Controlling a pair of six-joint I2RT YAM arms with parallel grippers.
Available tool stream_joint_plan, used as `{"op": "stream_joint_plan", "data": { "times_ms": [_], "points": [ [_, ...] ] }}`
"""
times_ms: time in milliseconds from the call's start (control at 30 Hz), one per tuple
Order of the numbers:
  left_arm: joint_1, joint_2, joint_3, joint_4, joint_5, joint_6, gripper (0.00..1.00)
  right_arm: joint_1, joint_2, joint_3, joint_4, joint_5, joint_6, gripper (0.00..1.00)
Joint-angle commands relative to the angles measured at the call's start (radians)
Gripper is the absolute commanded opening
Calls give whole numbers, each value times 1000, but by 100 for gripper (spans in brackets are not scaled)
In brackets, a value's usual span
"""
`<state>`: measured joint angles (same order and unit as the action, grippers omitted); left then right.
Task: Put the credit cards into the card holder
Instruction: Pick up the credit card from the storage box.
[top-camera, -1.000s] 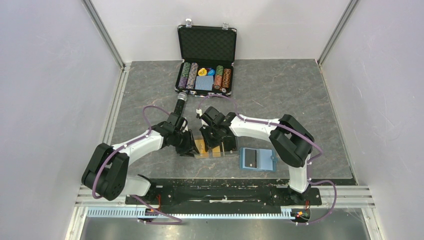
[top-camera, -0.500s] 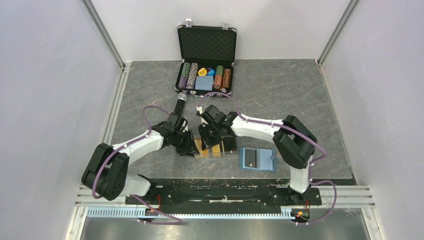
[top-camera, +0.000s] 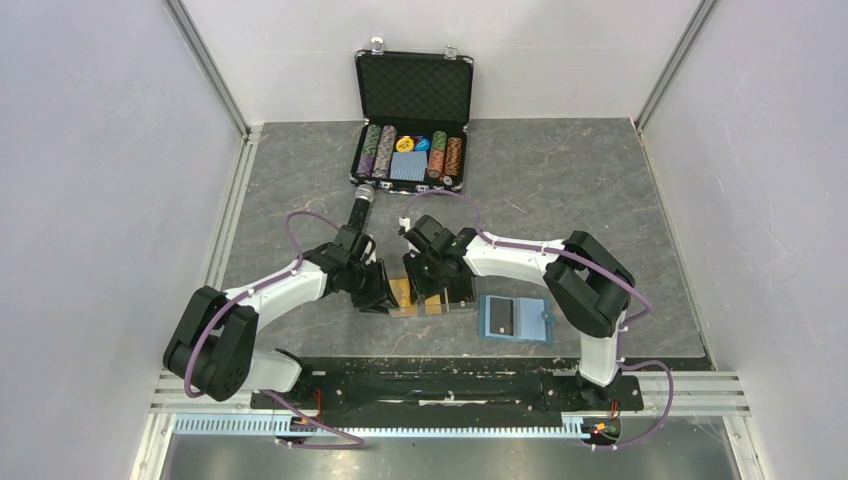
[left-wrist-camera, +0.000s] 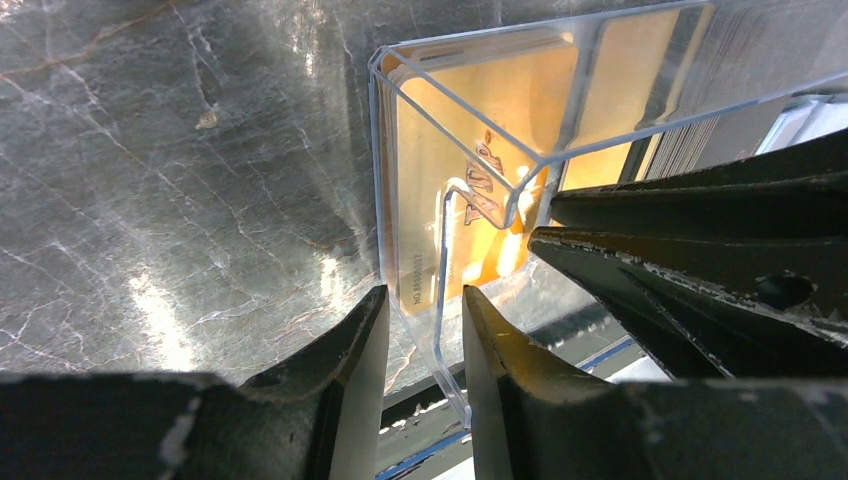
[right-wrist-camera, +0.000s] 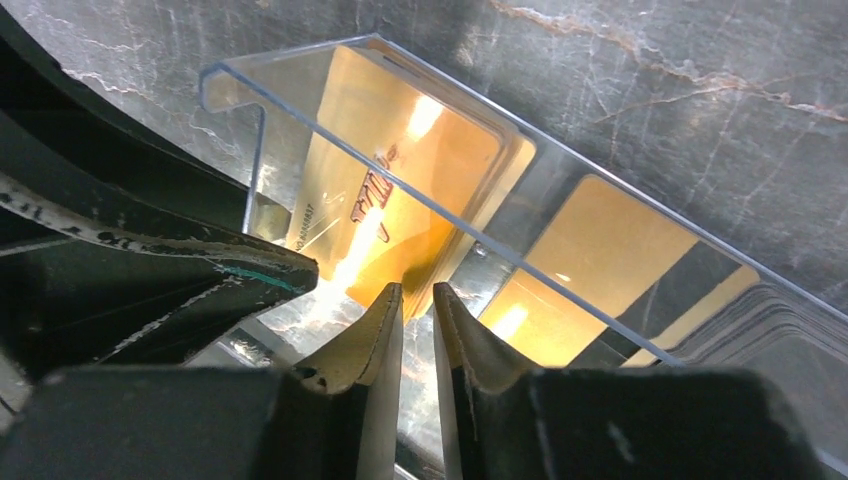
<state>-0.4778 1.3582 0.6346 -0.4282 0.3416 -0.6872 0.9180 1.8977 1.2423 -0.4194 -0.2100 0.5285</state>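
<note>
Orange-yellow credit cards lie inside a clear plastic box on the table in front of the arms. My left gripper is at the box's left end; in the left wrist view its jaws straddle the box's clear end wall, with the cards just beyond. My right gripper reaches into the box from above; its almost closed fingers are at the near edge of the top card. The teal-blue card holder lies flat to the right of the box.
An open black chip case with poker chips and a card deck stands at the back. A dark rod-like object lies in front of its left corner. More orange cards show further along in the box.
My right gripper has opened slightly in the box. The left gripper, the box and the card holder have not moved.
</note>
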Motion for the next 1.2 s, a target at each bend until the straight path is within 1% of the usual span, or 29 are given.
{"op": "stream_joint_plan", "data": {
  "times_ms": [0,167,267,467,600,733,900,1067,1133,1167],
  "points": [
    [-2,-23,-6,-24,-18,41,39,-1,4,-11,67,-48,24,18],
    [-2,-20,-5,-24,-18,43,38,-1,22,-25,127,-136,56,20],
    [-2,-20,-6,-26,-21,45,38,-1,21,-35,150,-156,74,23],
    [-2,-25,-9,-26,-26,47,38,-2,-27,-32,81,-20,52,33],
    [-2,-23,-9,-27,-25,48,38,-2,-20,-23,35,26,27,33],
    [-2,-17,-6,-26,-25,50,38,0,14,-19,30,-1,14,29],
    [-2,-18,-6,-28,-25,53,38,2,33,-39,109,-92,39,19],
    [-2,-20,-7,-27,-24,53,38,4,43,-36,163,-157,63,15],
    [-3,-23,-7,-27,-22,53,38,3,39,-30,172,-167,72,11],
    [-2,-23,-6,-29,-24,54,38,4,35,-27,173,-168,75,6]
  ]
}}
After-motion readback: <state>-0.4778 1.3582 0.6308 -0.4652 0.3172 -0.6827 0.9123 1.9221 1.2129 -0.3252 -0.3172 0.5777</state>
